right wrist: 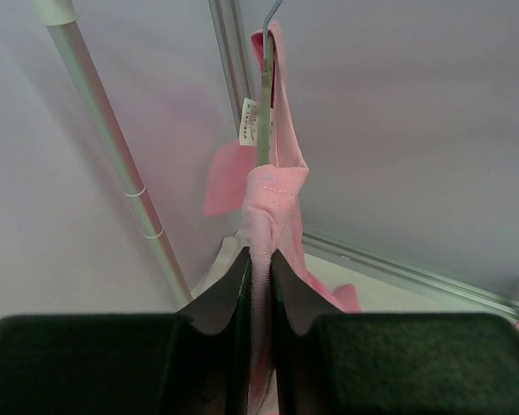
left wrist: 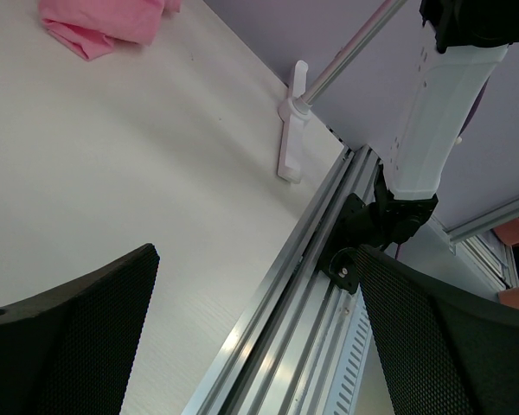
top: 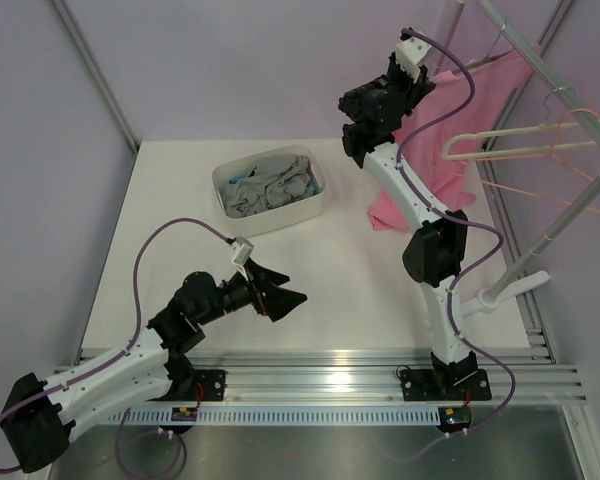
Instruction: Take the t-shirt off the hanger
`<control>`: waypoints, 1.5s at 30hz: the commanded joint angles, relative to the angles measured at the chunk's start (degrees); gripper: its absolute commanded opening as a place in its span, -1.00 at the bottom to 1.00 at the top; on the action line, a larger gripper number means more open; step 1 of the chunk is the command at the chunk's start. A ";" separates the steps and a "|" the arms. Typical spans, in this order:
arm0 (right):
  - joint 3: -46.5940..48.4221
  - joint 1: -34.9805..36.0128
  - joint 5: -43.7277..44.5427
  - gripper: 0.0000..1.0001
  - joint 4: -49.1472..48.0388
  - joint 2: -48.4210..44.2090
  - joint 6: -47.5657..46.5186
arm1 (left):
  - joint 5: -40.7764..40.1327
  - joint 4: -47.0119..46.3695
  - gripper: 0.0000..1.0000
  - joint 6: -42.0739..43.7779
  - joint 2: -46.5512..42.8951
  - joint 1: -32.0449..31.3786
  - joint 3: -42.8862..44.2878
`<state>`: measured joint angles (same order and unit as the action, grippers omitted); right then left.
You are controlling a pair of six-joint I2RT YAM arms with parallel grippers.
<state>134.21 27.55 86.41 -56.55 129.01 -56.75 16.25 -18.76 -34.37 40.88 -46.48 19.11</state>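
Now | right gripper (right wrist: pixel 259 259) pinches the shirt (right wrist: pixel 273 197) tight, so it can pull it off | shirt hangs on hanger (right wrist: pixel 265 104) just above that gripper | left gripper (left wrist: pixel 255 259) wide, empty, low and well apart

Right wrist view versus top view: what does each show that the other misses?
Only the right wrist: the right gripper shut on a fold of the t-shirt, and a white label higher up. Only the top: the left gripper open, low over the table, the tub of grey clothes, the cream hanger, the shirt's lower end lying on the table. Both: the t-shirt hanging by the rack pole.
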 commanded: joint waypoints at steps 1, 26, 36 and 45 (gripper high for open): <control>0.70 -0.13 4.03 -1.00 -6.81 -3.06 -5.65 | -0.61 -0.92 0.98 0.53 -0.81 -0.28 0.13; 3.85 4.96 -1.77 -1.00 6.72 -9.57 -2.13 | -3.07 2.24 0.98 2.55 -1.33 -0.37 1.10; 4.92 5.50 -4.41 -1.00 7.88 -8.43 -4.23 | -4.03 2.86 0.98 2.82 -2.03 -0.28 1.01; 6.50 5.50 -6.61 -1.00 10.15 -8.42 -3.01 | -4.21 2.94 0.98 2.99 -1.95 -0.28 1.19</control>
<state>138.34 32.53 84.47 -46.83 122.23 -59.59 13.08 -14.59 -32.51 39.72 -46.48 19.11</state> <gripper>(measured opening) 0.159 0.987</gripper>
